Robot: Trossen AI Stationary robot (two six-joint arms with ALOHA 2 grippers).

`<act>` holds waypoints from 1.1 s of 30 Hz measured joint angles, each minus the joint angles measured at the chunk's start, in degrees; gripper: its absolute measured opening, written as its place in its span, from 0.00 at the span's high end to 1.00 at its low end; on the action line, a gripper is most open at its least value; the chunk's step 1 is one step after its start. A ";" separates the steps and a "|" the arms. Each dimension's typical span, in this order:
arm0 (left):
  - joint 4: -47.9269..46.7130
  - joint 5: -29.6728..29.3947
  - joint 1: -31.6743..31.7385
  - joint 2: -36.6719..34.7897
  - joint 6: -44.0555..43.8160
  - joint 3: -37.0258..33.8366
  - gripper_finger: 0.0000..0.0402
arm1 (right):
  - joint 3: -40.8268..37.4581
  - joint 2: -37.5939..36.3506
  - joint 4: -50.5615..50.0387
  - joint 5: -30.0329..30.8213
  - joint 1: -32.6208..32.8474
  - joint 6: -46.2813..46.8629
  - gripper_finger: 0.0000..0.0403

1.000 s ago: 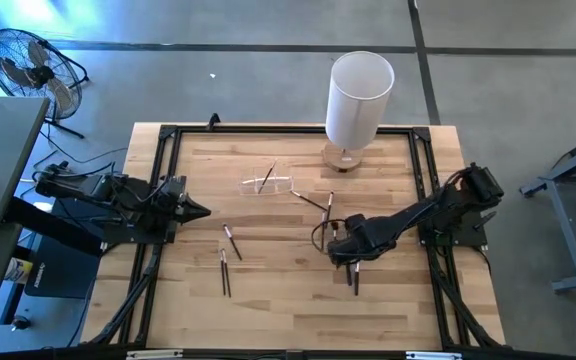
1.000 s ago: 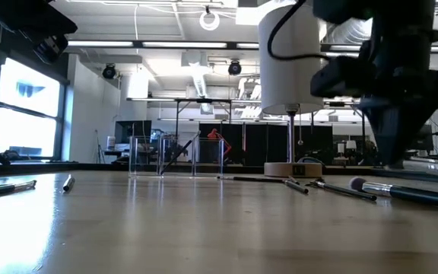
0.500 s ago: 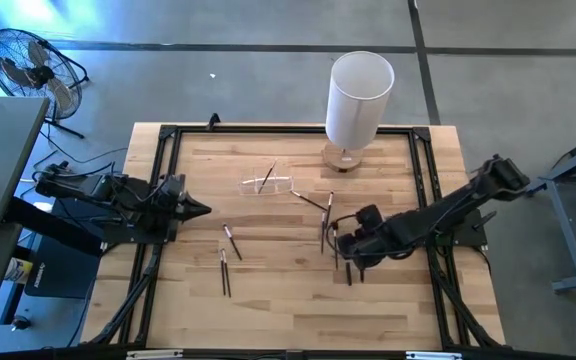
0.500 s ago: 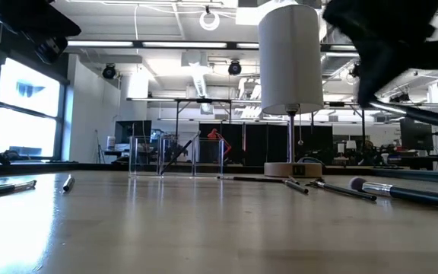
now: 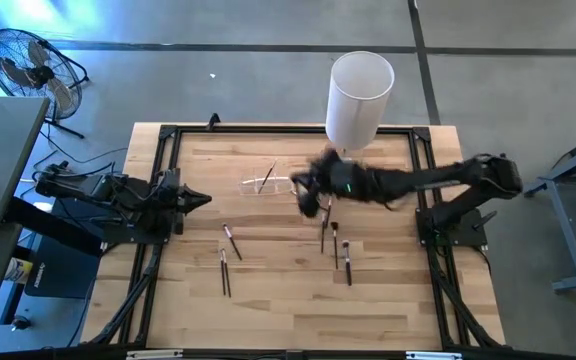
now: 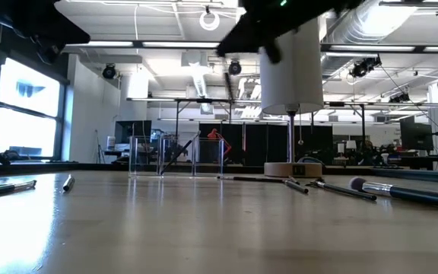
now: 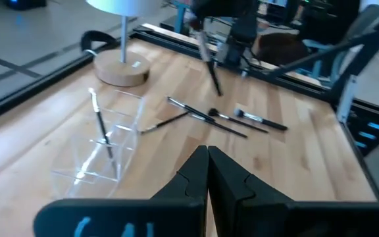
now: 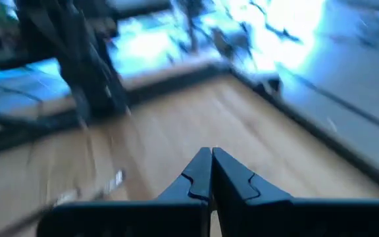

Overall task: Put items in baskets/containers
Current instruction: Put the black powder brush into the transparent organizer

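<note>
The right gripper [image 5: 308,192] hangs above the table just beside the clear holder [image 5: 268,184] — fingers pinching a dark brush [image 7: 209,66]. The left gripper [image 5: 200,199] waits at the table's left edge, fingers pressed together.

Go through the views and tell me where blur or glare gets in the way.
High view: the right gripper is smeared by motion near the clear holder. Right wrist view: the whole scene is blurred beyond the fingers. Low view: window light glares off the tabletop; the holder is plainly visible. Left wrist view: fairly sharp, the lamp base readable.
</note>
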 joint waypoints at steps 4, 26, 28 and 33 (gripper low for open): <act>0.02 -3.47 0.02 0.03 0.04 0.00 1.00 | 0.00 7.07 22.87 -15.78 -7.56 -11.88 1.00; 0.03 -4.28 0.02 0.06 -0.28 0.00 1.00 | 25.38 41.13 36.98 -41.58 -14.88 -18.64 1.00; 0.01 -4.22 0.02 0.06 -0.50 0.00 1.00 | 25.38 41.65 35.98 -41.74 -15.05 -18.77 1.00; 0.02 -4.20 0.02 0.06 -0.52 0.00 1.00 | 25.38 41.80 30.73 -39.34 -15.14 -18.83 0.99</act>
